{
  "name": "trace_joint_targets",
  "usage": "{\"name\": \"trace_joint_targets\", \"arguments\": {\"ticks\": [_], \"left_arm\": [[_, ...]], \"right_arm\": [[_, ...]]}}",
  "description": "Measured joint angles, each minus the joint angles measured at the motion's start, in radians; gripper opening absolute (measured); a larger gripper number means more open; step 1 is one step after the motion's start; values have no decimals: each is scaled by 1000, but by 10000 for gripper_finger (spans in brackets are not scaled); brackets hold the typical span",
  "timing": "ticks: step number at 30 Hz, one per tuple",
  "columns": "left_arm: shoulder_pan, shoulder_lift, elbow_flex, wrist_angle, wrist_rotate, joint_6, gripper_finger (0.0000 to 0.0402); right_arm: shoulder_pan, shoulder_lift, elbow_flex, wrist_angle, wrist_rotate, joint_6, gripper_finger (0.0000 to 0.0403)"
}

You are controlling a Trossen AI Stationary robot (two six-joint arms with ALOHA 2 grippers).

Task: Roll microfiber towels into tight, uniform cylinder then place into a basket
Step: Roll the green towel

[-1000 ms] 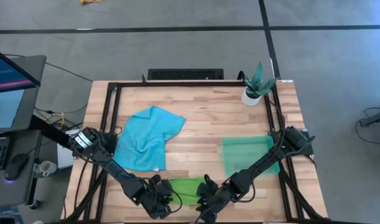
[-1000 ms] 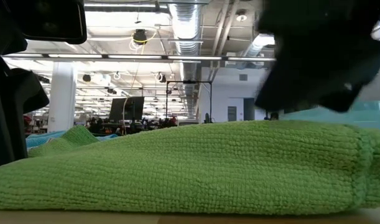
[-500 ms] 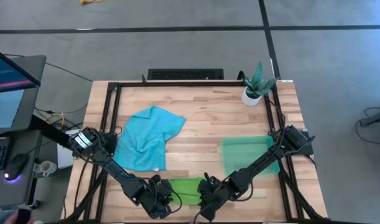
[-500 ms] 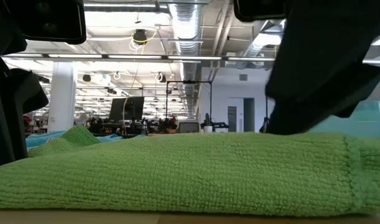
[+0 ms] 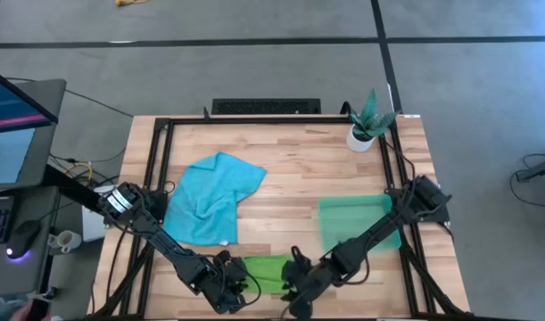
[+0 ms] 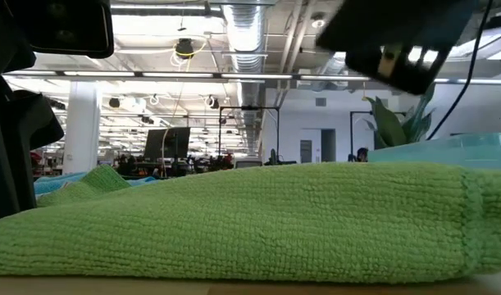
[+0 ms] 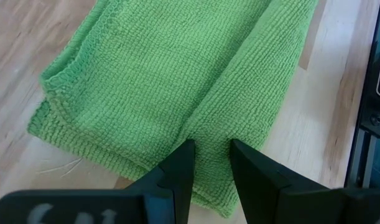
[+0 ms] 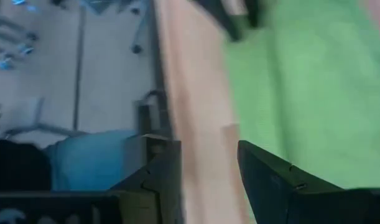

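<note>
Wooden table [image 5: 290, 169]. Lime green towel [image 5: 265, 270] folded flat at near edge: soft, light, floppy. Left gripper [image 7: 207, 163] pinching thick folded edge. Right gripper [image 8: 205, 165] parted, holding nothing, lifted just beside opposite end. Best grip: doubled hem.

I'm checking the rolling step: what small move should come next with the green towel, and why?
Probably bring the right gripper back down onto the lime green towel: its fingers stand open with nothing between them, while the left gripper pinches a fold at the other end.
</note>
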Motion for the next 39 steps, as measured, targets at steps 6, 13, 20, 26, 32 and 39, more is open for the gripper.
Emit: {"name": "trace_joint_targets", "arguments": {"ticks": [6, 13, 20, 26, 32, 39], "left_arm": [[0, 0, 0, -2, 0, -7, 103], [0, 0, 0, -2, 5, -15, 103], [0, 0, 0, -2, 8, -17, 103], [0, 0, 0, -1, 9, -15, 103], [0, 0, 0, -2, 10, -15, 103], [0, 0, 0, -4, 11, -15, 103]], "right_arm": [[30, 45, 2, 54, -11, -6, 179], [20, 66, 2, 12, 9, 25, 179], [9, 109, 0, 12, -36, 47, 179], [8, 141, 2, -25, -29, 106, 179], [2, 123, 2, -34, 13, 107, 179], [3, 122, 2, -34, 15, 130, 179]]}}
